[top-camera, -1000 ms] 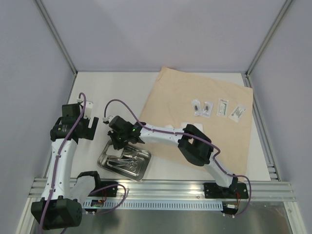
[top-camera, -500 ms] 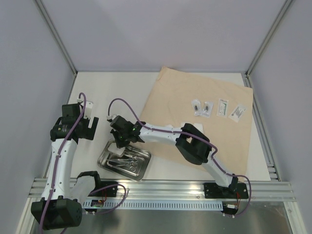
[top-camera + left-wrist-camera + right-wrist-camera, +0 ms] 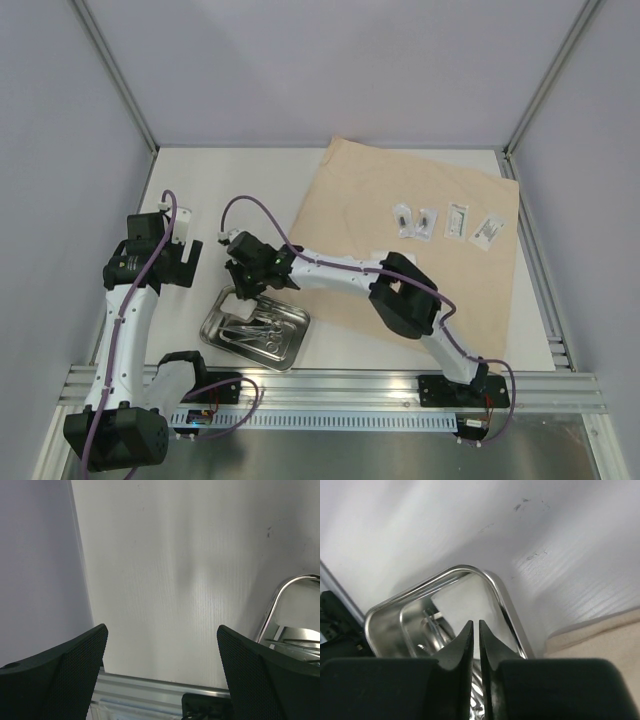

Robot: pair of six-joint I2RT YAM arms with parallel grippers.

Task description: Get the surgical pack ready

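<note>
Your right gripper, jaws narrowed to a slit, now hovers higher over the steel tray, whose long axis runs left-right beneath it; a white gauze pad lies inside.

Your left gripper stands wide.

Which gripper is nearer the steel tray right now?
Right. The right gripper hangs directly over the far end of the steel tray. The left gripper sits off to the tray's left over bare table, clear of its rim.

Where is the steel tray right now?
In the top view, the steel tray sits left of the tan sheet, under the right gripper.
</note>
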